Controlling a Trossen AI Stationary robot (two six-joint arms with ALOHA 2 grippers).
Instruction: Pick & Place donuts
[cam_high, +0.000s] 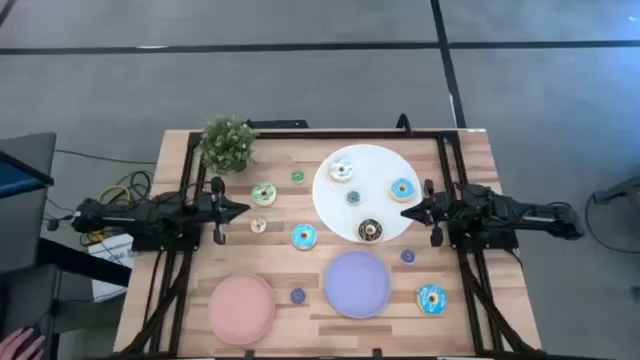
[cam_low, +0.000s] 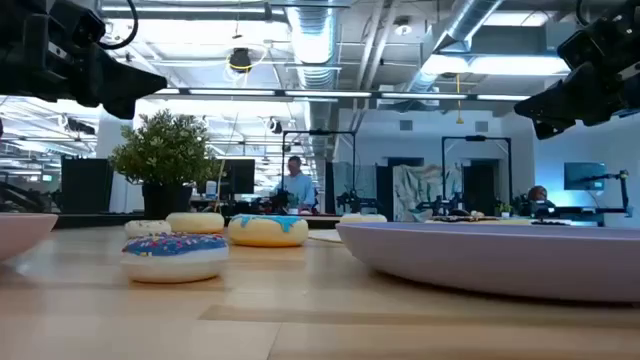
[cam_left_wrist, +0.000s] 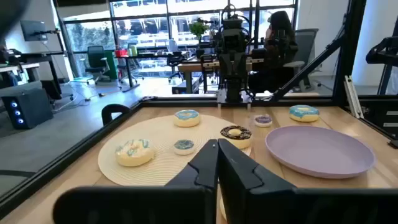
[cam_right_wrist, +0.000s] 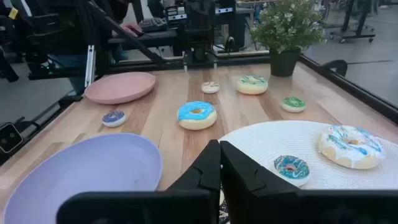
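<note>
Toy donuts lie flat on the wooden table and on a white plate (cam_high: 330, 205). The plate holds a white-and-blue-iced one (cam_high: 341, 170), a blue one (cam_high: 403, 189), a chocolate one (cam_high: 370, 231) and a tiny teal one (cam_high: 353, 197). On the bare wood lie a green-iced donut (cam_high: 264, 194), blue ones (cam_high: 303, 237) (cam_high: 431, 299) and tiny ones (cam_high: 298, 296) (cam_high: 407, 256). My left gripper (cam_high: 243, 209) (cam_left_wrist: 217, 146) hangs shut above the table's left side, pointing right. My right gripper (cam_high: 407, 212) (cam_right_wrist: 219, 146) hangs shut at the white plate's right rim, pointing left. Neither touches anything.
A pink plate (cam_high: 241, 309) and a purple plate (cam_high: 357, 284) lie near the front edge. A small potted plant (cam_high: 227, 143) stands at the far left corner. A dark frame (cam_high: 300, 133) runs along the table's far and side edges.
</note>
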